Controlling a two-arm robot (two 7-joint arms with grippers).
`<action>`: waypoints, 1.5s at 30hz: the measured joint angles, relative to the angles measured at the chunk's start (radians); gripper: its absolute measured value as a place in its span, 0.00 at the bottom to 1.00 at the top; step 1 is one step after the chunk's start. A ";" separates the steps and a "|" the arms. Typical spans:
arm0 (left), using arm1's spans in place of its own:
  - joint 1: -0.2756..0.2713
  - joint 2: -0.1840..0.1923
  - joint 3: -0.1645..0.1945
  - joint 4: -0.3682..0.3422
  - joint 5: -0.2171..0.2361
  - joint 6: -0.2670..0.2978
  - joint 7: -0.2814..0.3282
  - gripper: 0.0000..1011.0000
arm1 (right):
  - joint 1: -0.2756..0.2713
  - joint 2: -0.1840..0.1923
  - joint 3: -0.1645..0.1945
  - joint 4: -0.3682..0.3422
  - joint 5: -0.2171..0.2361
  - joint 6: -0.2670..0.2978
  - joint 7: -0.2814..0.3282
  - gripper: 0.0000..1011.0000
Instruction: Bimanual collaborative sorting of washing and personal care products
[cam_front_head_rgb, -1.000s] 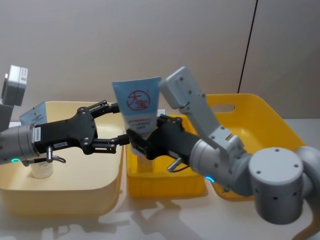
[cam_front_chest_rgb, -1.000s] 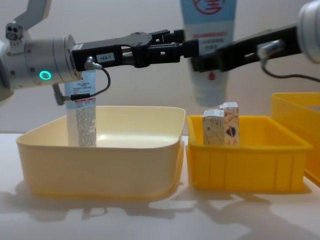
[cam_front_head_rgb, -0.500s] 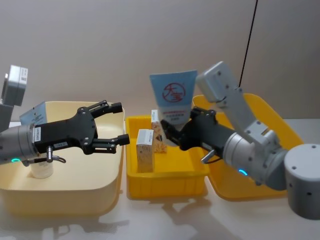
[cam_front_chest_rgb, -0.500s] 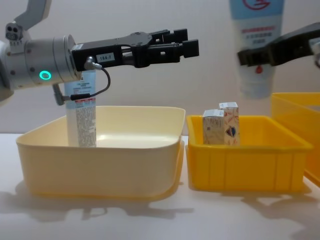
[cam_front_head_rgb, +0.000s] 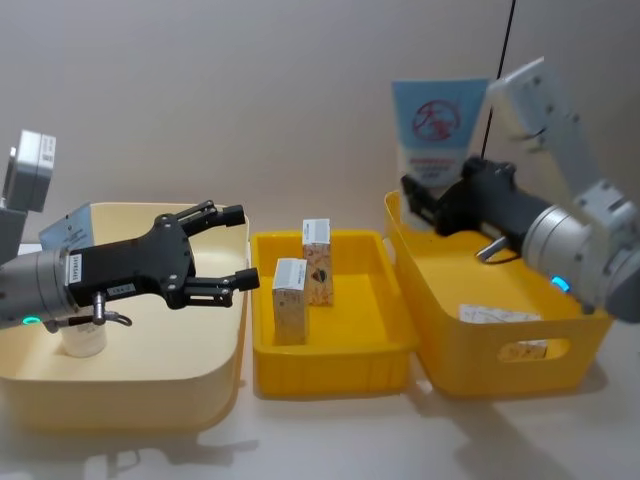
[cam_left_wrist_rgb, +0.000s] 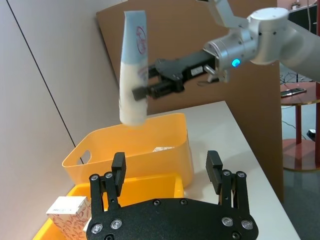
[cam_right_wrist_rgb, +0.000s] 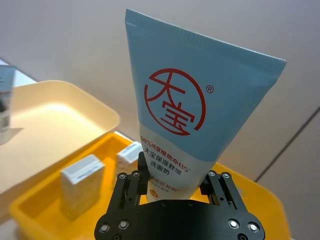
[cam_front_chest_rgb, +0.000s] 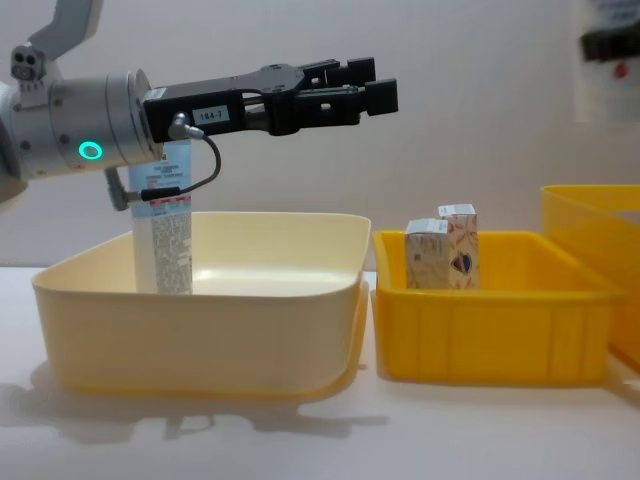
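Observation:
My right gripper (cam_front_head_rgb: 430, 196) is shut on the wide squeeze tube (cam_front_head_rgb: 438, 124), light blue above white with a red circle logo. It holds the tube upright above the left side of the large yellow bin (cam_front_head_rgb: 500, 345). The right wrist view shows the tube (cam_right_wrist_rgb: 190, 115) clamped between the fingers (cam_right_wrist_rgb: 143, 174). My left gripper (cam_front_head_rgb: 240, 248) hovers open over the right edge of the cream bin (cam_front_head_rgb: 130, 400), nothing in it. A narrower tube (cam_front_chest_rgb: 163, 225) stands at the left in that bin. Two cream patterned cartons (cam_front_head_rgb: 290, 300) (cam_front_head_rgb: 317, 262) stand in the small yellow bin (cam_front_head_rgb: 335, 365).
The three bins sit side by side on a white table, cream at left, small yellow in the middle, large yellow at right. A white slip (cam_front_head_rgb: 485, 315) lies in the large yellow bin. A plain wall rises close behind.
My right gripper has carried the wide tube to the right, from beside the left gripper, over the small yellow bin, to above the large yellow bin. The left gripper has stayed put and open.

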 joint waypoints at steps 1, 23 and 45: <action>0.000 0.000 0.000 0.000 0.000 0.000 0.000 0.99 | 0.006 0.004 0.005 0.004 0.000 0.003 0.003 0.54; 0.000 0.000 0.000 0.000 0.000 0.000 0.000 0.99 | 0.244 0.136 -0.017 0.176 -0.002 0.215 0.166 0.54; 0.000 0.000 0.000 0.000 0.000 0.000 0.000 0.99 | 0.380 0.145 -0.042 0.398 0.025 0.484 0.245 0.54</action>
